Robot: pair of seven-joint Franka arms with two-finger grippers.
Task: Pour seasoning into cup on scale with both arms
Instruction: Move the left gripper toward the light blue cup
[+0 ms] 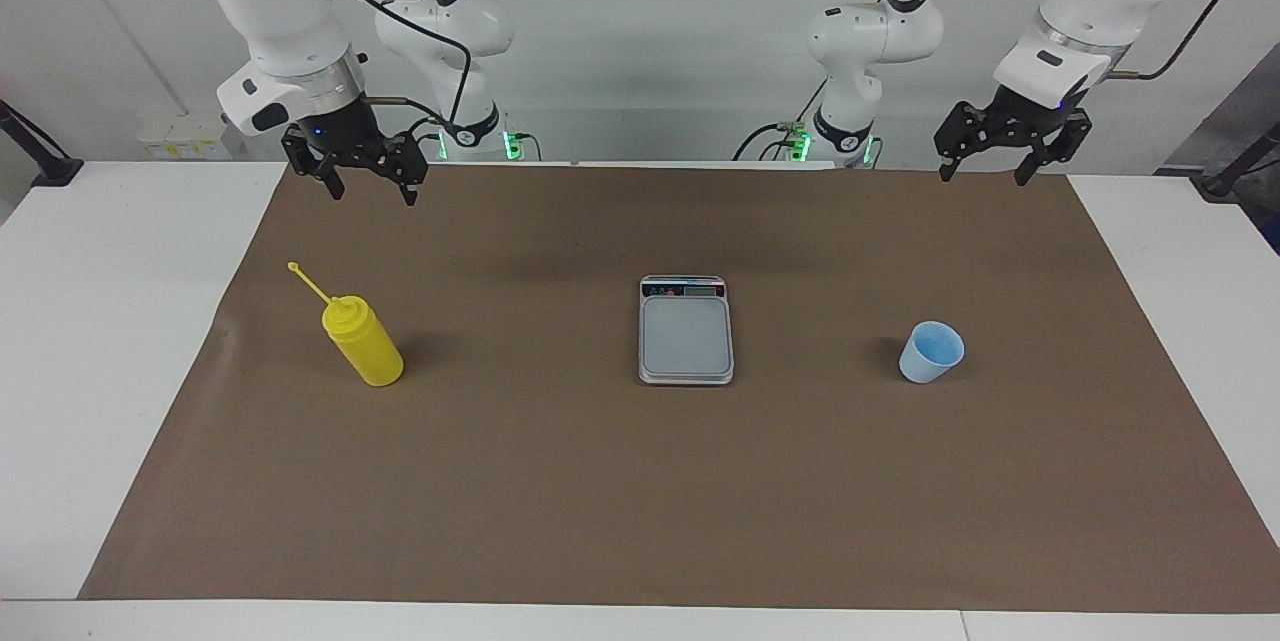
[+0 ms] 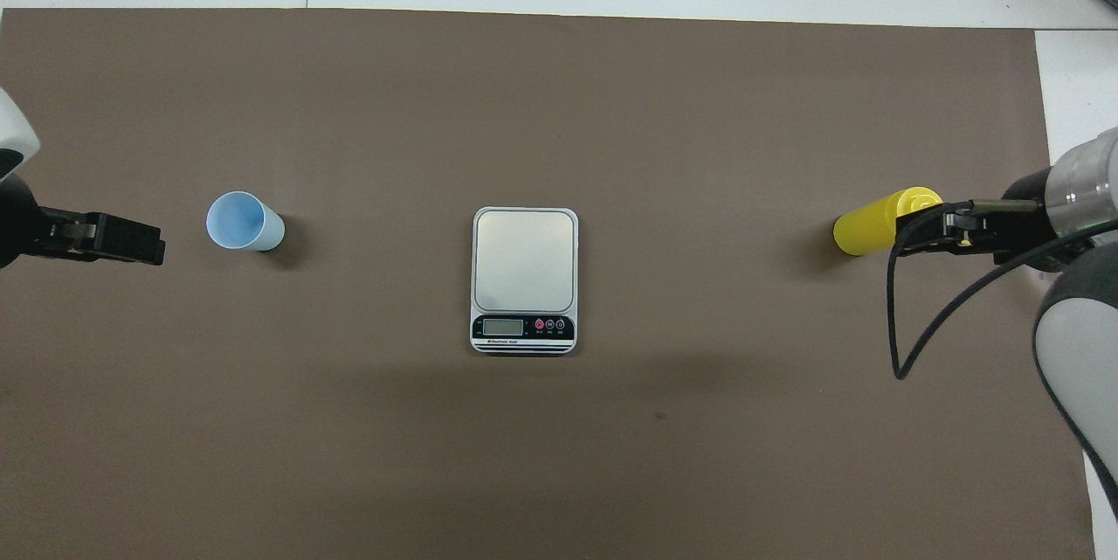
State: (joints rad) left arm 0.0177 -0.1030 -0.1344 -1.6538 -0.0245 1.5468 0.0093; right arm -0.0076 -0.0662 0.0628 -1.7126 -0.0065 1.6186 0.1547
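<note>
The scale [image 1: 686,330] sits between the seasoning [image 1: 364,345] and the cup [image 1: 930,352] (both grippers raised, open).

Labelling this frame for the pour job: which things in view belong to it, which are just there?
Job:
- yellow bottle, standing at the right arm's end
- blue cup, at the left arm's end, not on the scale
- scale, between them
- left gripper and right gripper, both open, raised

Just there:
- brown mat
</note>
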